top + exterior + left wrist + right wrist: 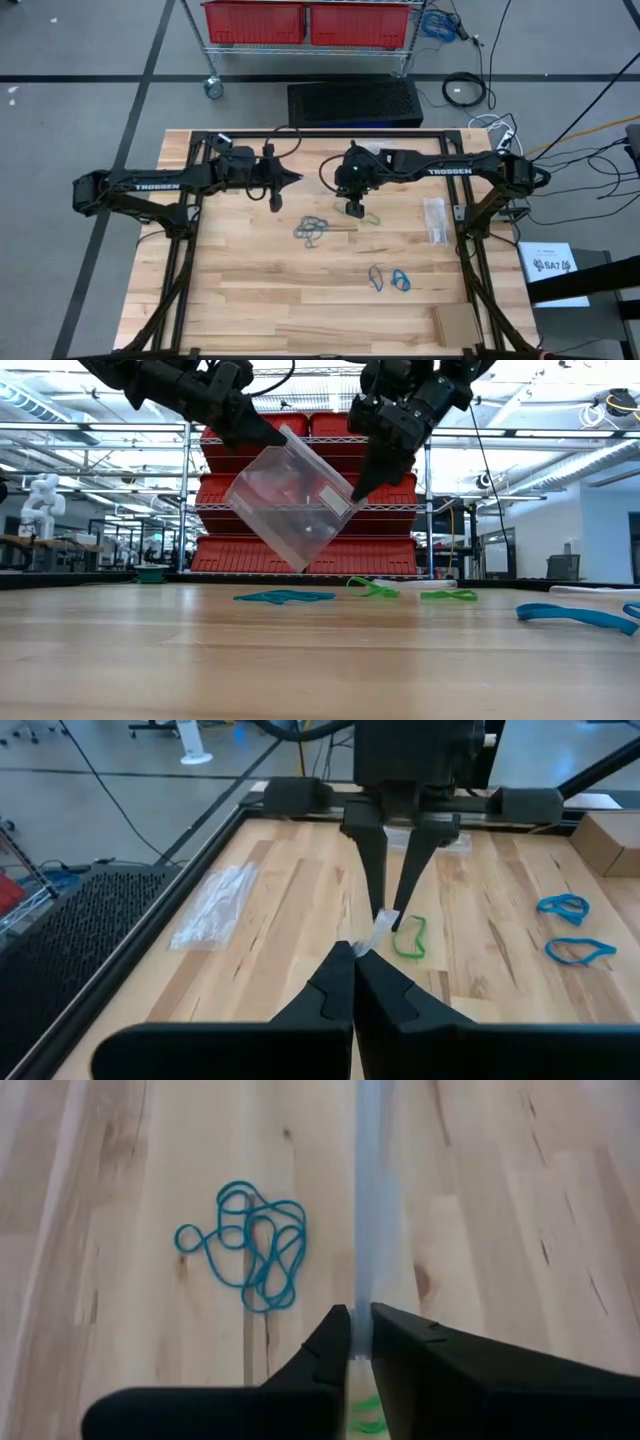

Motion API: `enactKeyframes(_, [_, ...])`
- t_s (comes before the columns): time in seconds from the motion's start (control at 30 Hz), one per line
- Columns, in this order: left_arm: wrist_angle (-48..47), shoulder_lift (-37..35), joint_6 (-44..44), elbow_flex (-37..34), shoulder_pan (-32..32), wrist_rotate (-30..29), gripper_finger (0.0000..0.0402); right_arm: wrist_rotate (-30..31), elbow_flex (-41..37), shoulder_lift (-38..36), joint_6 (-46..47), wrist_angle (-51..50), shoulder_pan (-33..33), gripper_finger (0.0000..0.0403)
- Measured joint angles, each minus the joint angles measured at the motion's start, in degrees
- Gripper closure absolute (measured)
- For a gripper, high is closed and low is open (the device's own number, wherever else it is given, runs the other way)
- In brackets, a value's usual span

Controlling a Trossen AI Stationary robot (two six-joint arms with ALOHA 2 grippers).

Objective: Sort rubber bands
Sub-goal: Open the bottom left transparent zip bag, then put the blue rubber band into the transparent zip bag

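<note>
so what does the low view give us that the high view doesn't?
Only the low view: a clear plastic bag held tilted above the table, with the left gripper and right gripper shut on opposite edges. Only the high view: spare clear bags lying near the right arm's base, and a cardboard piece at the table corner. Both: green bands and blue bands loose on the wood, none bagged that I can see.

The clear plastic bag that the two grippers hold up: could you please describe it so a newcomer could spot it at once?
Look above the table's middle, between the two arms. The clear plastic bag hangs tilted there, pinched between left gripper and right gripper. Another bag lies flat.
</note>
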Motion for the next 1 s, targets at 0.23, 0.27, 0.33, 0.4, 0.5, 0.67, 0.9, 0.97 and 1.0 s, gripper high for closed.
enactKeyframes(0.23, [0.2, 0.2, -0.1, -0.2, 0.4, -0.7, 0.0402, 0.6, -0.6, -2.7, 1.5, -3.3, 0.0, 0.0328])
enactKeyframes(0.27, [-0.3, 0.3, -0.1, -0.5, 0.3, -0.7, 0.0402, 1.3, -0.5, -4.0, 1.5, -3.1, 0.0, 0.0318])
enactKeyframes(0.33, [-0.7, 0.4, -0.1, -0.7, 0.3, -0.6, 0.0402, 3.0, -0.3, -6.5, 1.5, -3.3, 0.0, 0.0296])
enactKeyframes(0.4, [-0.1, 0.4, -0.1, -0.6, 0.3, -0.6, 0.0402, 4.1, -0.2, -8.1, 1.5, -2.9, 0.0, 0.0277])
enactKeyframes(0.5, [-0.5, 0.4, -0.1, -0.6, 0.3, -0.5, 0.0402, 4.1, -0.3, -10.2, 1.5, 0.3, 0.0, 0.0261])
enactKeyframes(0.67, [-0.5, 0.5, 0.4, -0.6, 0.3, -0.4, 0.0402, 4.1, -0.2, -10.6, 0.1, 5.3, 0.5, 0.0282])
enactKeyframes(0.9, [-1.2, 0.5, 0.8, -0.6, 1.2, -0.1, 0.0402, 4.0, -0.2, -13.0, 0.0, 1.9, 1.9, 0.0325])
enactKeyframes(0.97, [-1.3, 0.5, 1.5, -0.7, 1.7, -0.1, 0.0402, 4.0, -0.2, -14.3, 0.9, 1.2, 2.6, 0.0313])
enactKeyframes(1.0, [-1.3, 0.5, 1.5, -0.7, 1.9, -0.1, 0.0402, 4.0, -0.2, -14.8, 1.4, 1.0, 2.9, 0.0303])
